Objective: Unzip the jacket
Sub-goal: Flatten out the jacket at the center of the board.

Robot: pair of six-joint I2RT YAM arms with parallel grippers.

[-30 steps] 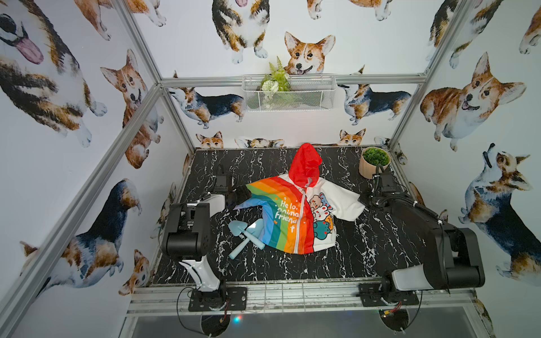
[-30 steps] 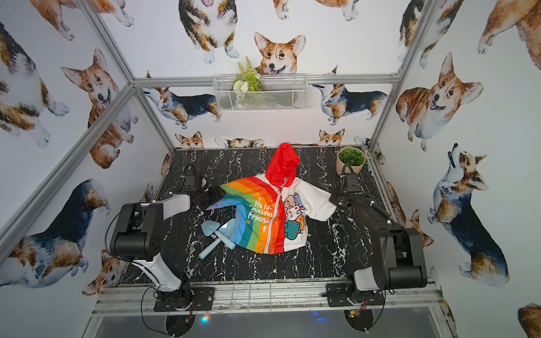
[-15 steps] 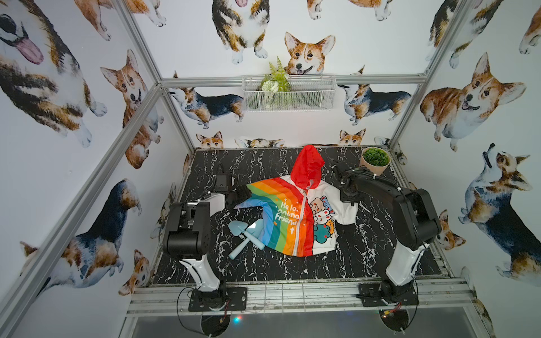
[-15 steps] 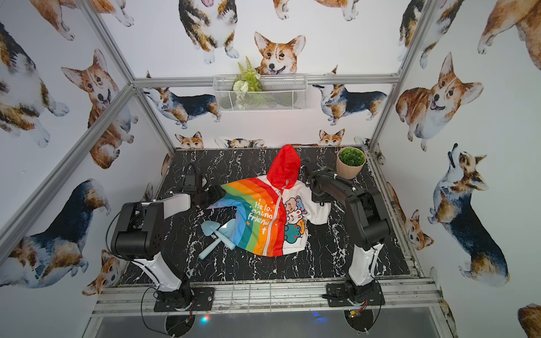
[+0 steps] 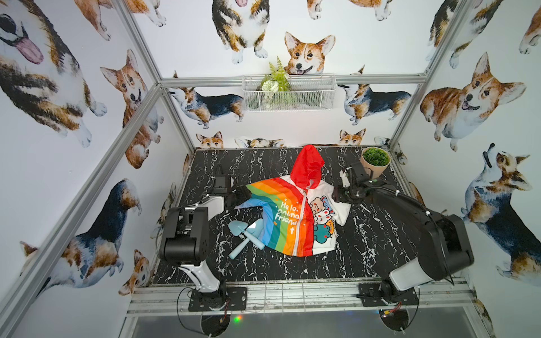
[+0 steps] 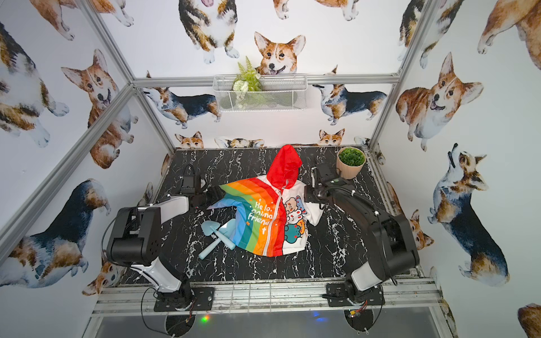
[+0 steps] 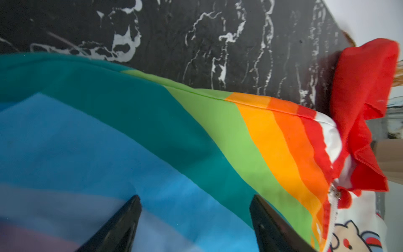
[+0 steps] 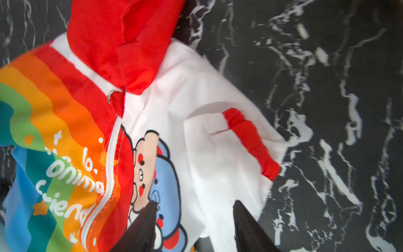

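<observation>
Jacket [image 5: 292, 216]: zipped. My left gripper [image 7: 196, 201]: spread, empty. My right gripper [image 8: 194, 204]: spread, empty. Risk: thin cloth bunches; pull [image 8: 110, 96] slips my pinch.

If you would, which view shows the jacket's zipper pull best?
Right wrist view: the zipper pull is large and clear by the hood. Left wrist view shows it small; both top views, barely.

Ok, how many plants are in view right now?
2. One potted plant stands at the back corner of the table; one leafy sprig sits in the wire basket on the back wall. The arms may hide others.
</observation>
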